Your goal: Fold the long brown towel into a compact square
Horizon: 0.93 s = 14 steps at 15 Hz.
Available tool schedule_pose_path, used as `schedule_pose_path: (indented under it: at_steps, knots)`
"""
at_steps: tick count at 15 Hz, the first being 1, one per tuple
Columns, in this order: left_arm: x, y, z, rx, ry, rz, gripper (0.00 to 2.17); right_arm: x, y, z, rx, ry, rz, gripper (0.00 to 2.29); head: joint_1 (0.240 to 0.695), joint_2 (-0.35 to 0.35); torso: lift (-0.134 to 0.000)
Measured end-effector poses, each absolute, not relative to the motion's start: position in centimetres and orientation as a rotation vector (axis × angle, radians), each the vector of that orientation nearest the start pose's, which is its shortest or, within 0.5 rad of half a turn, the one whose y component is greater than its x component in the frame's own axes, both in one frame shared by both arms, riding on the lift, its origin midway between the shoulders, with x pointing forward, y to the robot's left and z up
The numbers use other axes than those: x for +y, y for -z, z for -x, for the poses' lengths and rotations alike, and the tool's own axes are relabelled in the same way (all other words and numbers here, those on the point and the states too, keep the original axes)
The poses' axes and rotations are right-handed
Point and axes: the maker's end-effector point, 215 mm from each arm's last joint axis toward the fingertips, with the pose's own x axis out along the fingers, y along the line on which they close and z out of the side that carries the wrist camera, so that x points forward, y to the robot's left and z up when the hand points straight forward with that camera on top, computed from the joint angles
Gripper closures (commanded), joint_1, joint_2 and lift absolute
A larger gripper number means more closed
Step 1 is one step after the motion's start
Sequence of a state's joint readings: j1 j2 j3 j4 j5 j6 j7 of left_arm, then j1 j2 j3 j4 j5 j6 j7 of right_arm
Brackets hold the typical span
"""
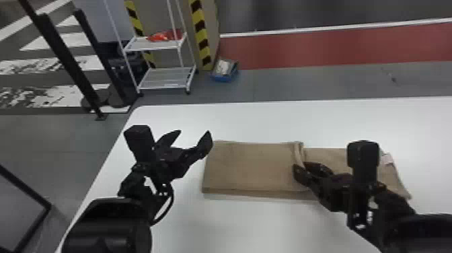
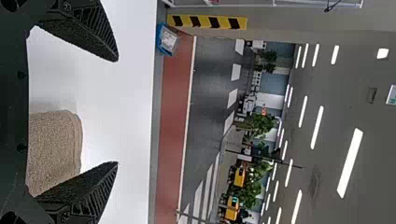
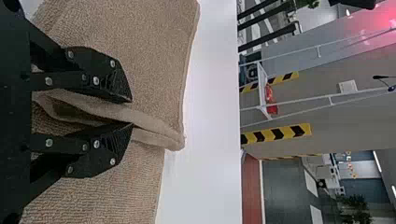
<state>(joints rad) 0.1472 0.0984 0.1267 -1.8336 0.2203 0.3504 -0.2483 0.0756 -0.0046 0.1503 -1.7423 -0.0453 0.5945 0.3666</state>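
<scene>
While the right gripper [image 1: 300, 165] pinches the brown towel [image 1: 252, 168], left gripper [image 1: 194, 132] open beside it, white table [image 1: 269, 121] beneath, cart [image 1: 154, 47] beyond.

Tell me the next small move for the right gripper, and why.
I'd probably tighten the right gripper on the raised edge of the brown towel and draw it up a little. That edge bulges into a ridge beside the gripper, and the towel extends rightward beyond it, so the ridge could spoil the next fold.
</scene>
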Motion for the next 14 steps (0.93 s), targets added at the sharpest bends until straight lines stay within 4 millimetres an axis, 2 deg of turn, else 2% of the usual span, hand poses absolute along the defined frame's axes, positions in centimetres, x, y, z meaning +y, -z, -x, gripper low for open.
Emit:
schedule_pose_path:
  at_steps: [2,3,9,14]
  knots:
    - [25.7,36.9,-54.5,0.201,0.175,0.138,0.1,-6.2,45.3,-50.8,0.496,-0.524,-0.106,1.04,0.695,0.202,-0.125]
    - [25.7,36.9,-54.5,0.201,0.175,0.138,0.1,-6.2,45.3,-50.7,0.496,-0.524,-0.107,1.24,0.695,0.202,-0.125]
    - [25.8,37.1,-54.5,0.202,0.174,0.137,0.1,-6.2,45.0,-50.5,0.489,-0.523,-0.117,1.24,0.695,0.203,-0.125]
    - [25.8,37.0,-54.5,0.201,0.175,0.136,0.1,-6.0,42.1,-50.7,0.433,-0.53,-0.124,1.24,0.695,0.204,-0.125]
